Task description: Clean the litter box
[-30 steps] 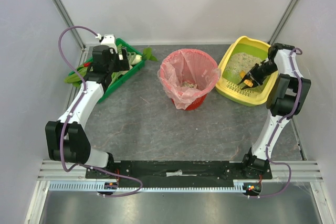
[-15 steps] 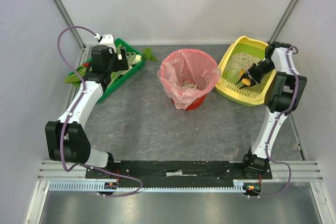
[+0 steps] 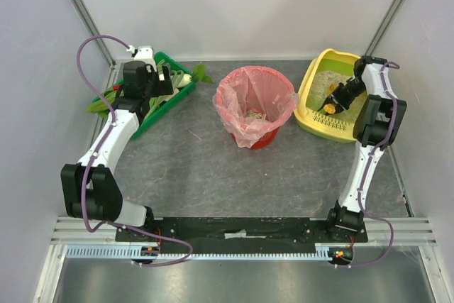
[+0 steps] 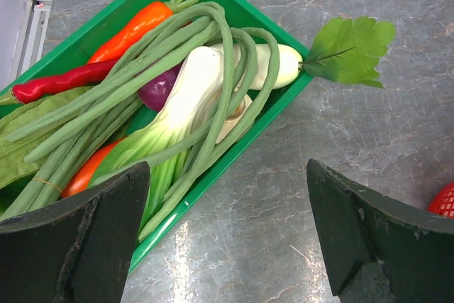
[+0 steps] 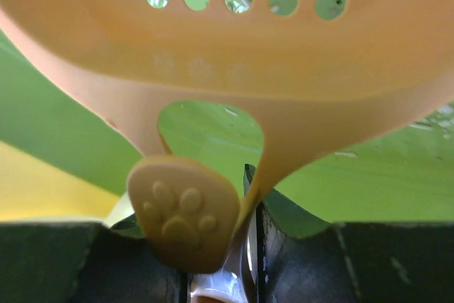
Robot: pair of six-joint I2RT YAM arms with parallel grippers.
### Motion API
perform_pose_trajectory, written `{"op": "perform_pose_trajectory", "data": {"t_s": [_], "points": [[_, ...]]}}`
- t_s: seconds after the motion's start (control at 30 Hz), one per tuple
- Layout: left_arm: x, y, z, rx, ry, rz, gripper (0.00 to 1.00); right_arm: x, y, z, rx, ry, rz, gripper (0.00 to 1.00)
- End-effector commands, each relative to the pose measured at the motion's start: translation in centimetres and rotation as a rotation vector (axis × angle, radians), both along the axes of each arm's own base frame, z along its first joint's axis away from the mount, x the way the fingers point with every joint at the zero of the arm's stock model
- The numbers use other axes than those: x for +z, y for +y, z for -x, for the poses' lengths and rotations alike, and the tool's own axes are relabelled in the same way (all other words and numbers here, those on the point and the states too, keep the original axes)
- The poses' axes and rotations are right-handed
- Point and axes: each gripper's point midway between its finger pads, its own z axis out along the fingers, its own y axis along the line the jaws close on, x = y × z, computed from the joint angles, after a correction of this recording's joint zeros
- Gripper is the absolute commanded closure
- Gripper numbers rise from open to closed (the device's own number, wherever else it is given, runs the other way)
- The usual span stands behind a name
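The yellow litter box (image 3: 310, 120) stands at the back right, with pale litter (image 3: 328, 79) inside. My right gripper (image 3: 335, 99) is low inside it, shut on the handle of an orange slotted scoop (image 3: 329, 108). In the right wrist view the scoop (image 5: 234, 47) fills the top, its paw-print tab (image 5: 183, 221) hangs in front of my gripper (image 5: 220, 274), and the lime-green floor of the box (image 5: 397, 189) shows behind. My left gripper (image 3: 157, 76) is open and empty high over the green tray.
A red basket lined with a pink bag (image 3: 254, 104) stands mid-table and holds some litter. A green tray (image 4: 234, 154) with long beans, peppers and other vegetables sits at the back left. White walls close the back and sides.
My right gripper has moved the scoop a little lower inside the litter box. The left arm has not moved.
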Motion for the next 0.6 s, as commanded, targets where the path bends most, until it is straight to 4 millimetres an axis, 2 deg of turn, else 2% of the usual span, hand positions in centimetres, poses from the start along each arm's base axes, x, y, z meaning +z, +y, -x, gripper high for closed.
{"op": "perform_pose_trajectory", "data": {"t_s": [0.0, 0.37, 0.57], "points": [[3.8, 0.3, -0.7, -0.001, -0.107, -0.01, 0.02, -1.1, 0.0, 1.6, -0.013, 0.13, -0.017, 1.0], [4.4, 0.3, -0.5, 0.002, -0.118, -0.001, 0.03, -1.8, -1.3, 0.6, -0.003, 0.109, 0.045, 1.0], [4.6, 0.4, -0.3, 0.012, -0.121, 0.01, 0.03, -1.1, -1.9, -0.7, -0.008, 0.054, 0.054, 1.0]]}}
